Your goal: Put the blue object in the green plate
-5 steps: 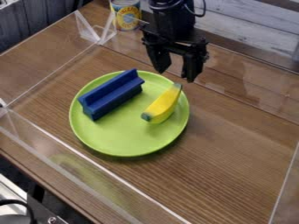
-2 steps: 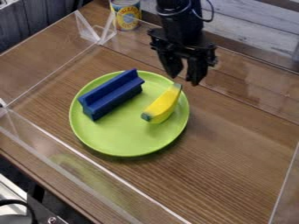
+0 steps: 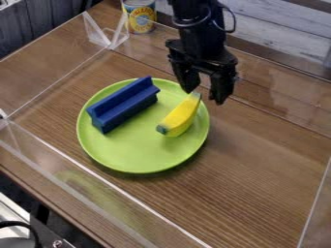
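The blue object (image 3: pixel 124 104), a dark blue grooved block, lies on the left half of the green plate (image 3: pixel 135 155). Beside it on the plate's right half rests a yellow toy banana (image 3: pixel 180 114). My gripper (image 3: pixel 206 89) hangs open just above the banana's far tip, at the plate's back right edge. Its black fingers (image 3: pixel 222 87) point down with nothing between them. The block lies well to the left of the gripper and apart from it.
The plate sits on a brown wooden table (image 3: pixel 258 155) enclosed by clear acrylic walls (image 3: pixel 52 73). A yellow-and-white can (image 3: pixel 138 15) stands at the back, beyond the wall. Bare wood lies to the plate's right and front.
The gripper has drifted to the right and slightly lower, staying open. The block, banana and plate have not moved.
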`<state>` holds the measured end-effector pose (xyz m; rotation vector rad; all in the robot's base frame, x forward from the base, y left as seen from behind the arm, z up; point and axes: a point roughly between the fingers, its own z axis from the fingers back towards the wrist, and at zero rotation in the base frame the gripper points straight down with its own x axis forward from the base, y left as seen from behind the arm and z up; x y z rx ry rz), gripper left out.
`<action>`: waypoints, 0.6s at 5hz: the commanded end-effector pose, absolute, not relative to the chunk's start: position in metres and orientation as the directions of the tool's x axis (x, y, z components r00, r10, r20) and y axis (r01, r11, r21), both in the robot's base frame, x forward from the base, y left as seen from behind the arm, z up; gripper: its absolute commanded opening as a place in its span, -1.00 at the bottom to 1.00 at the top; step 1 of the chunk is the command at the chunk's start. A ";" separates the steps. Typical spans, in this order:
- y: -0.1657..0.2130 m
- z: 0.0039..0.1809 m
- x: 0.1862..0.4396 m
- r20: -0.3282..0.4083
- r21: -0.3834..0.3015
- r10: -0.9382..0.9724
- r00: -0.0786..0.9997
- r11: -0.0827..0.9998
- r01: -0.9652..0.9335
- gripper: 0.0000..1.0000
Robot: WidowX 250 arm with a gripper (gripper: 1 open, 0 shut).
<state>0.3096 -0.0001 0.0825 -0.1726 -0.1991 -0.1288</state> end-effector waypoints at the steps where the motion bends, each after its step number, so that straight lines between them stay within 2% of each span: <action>1: -0.008 0.086 0.321 0.253 -0.148 -0.098 0.962 0.979 0.139 1.00; 2: -0.019 0.084 0.326 0.269 -0.144 -0.095 0.958 0.980 0.138 1.00; 3: -0.008 0.098 0.324 0.284 -0.145 -0.105 0.953 0.978 0.151 1.00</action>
